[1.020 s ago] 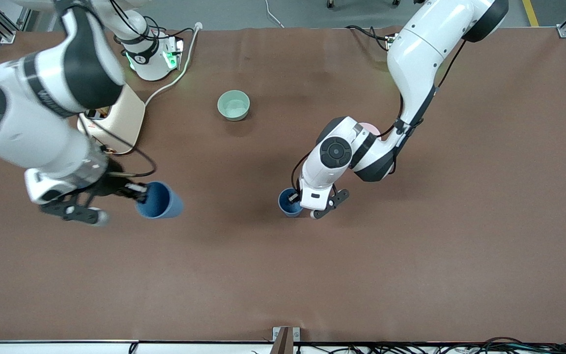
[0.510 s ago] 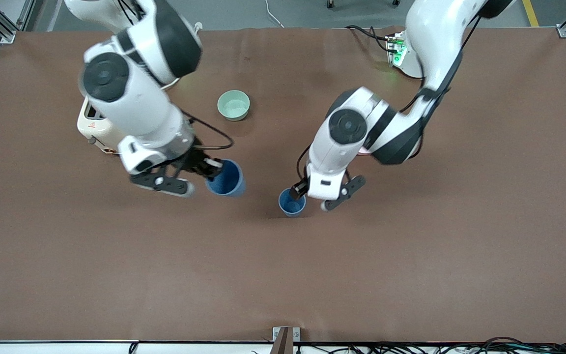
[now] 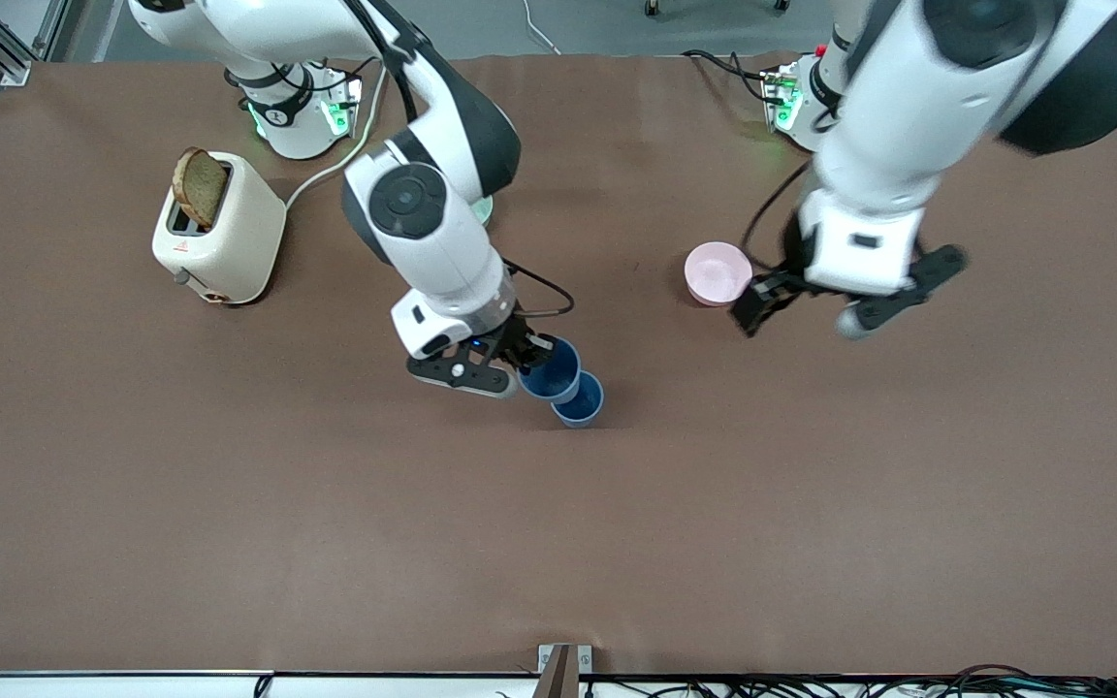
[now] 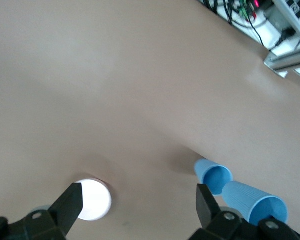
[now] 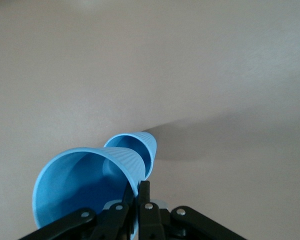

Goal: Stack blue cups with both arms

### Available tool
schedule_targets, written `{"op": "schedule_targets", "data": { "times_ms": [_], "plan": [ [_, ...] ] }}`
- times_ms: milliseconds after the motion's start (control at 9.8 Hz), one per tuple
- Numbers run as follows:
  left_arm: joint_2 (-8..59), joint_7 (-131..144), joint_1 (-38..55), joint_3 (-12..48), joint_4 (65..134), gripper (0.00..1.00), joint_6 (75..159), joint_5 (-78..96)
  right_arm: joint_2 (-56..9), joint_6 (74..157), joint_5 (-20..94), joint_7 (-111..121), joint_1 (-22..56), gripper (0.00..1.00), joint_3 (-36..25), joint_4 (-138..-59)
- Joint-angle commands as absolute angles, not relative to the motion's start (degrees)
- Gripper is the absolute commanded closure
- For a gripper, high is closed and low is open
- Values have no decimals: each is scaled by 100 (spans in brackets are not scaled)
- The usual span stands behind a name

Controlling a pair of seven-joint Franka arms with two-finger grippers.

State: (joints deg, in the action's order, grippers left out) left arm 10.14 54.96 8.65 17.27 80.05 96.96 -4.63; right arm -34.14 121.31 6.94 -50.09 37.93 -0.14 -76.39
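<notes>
One blue cup (image 3: pixel 582 401) stands upright on the table near its middle. My right gripper (image 3: pixel 526 362) is shut on the rim wall of the other blue cup (image 3: pixel 551 369) and holds it tilted, just over and beside the standing one. In the right wrist view the held cup (image 5: pixel 85 192) is pinched in my right gripper (image 5: pixel 138 192), with the standing cup (image 5: pixel 138 149) right next to it. My left gripper (image 3: pixel 797 321) is open and empty, up over the table beside the pink bowl. The left wrist view shows my left gripper (image 4: pixel 138 205) open, with both cups (image 4: pixel 213 175) farther off.
A pink bowl (image 3: pixel 717 273) sits toward the left arm's end and also shows in the left wrist view (image 4: pixel 92 200). A cream toaster (image 3: pixel 221 233) with a slice of toast stands toward the right arm's end. The mint-green bowl (image 3: pixel 487 209) is mostly hidden by the right arm.
My right arm has carried its blue cup from the right arm's end to the standing cup. My left gripper has left the standing cup, risen and moved off past the pink bowl.
</notes>
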Motion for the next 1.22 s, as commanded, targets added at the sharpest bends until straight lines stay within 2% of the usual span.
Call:
{"op": "schedule_targets", "data": {
  "times_ms": [0, 510, 612, 816, 1122],
  "plan": [
    [512, 4365, 258, 1740, 8323, 0, 9423, -510, -3533, 12208, 633, -5115, 3920, 99, -79, -7611],
    [-61, 1823, -851, 1766, 8332, 0, 8490, -413, -3700, 12384, 624, -5089, 3964, 98, -79, -7611],
    [-53, 1497, -766, 1584, 8376, 0, 8525, -300, -3700, 12392, 615, -5089, 3955, 98, -88, -7611],
    [-114, 725, -204, 829, 8716, 0, 8552, -141, -3700, 12393, 589, -5054, 3946, 98, -105, -7611],
    [-281, 404, -176, 817, 9324, 0, 8850, -27, -3788, 12419, 439, -5089, 3999, 98, -105, -7611]
  ]
}}
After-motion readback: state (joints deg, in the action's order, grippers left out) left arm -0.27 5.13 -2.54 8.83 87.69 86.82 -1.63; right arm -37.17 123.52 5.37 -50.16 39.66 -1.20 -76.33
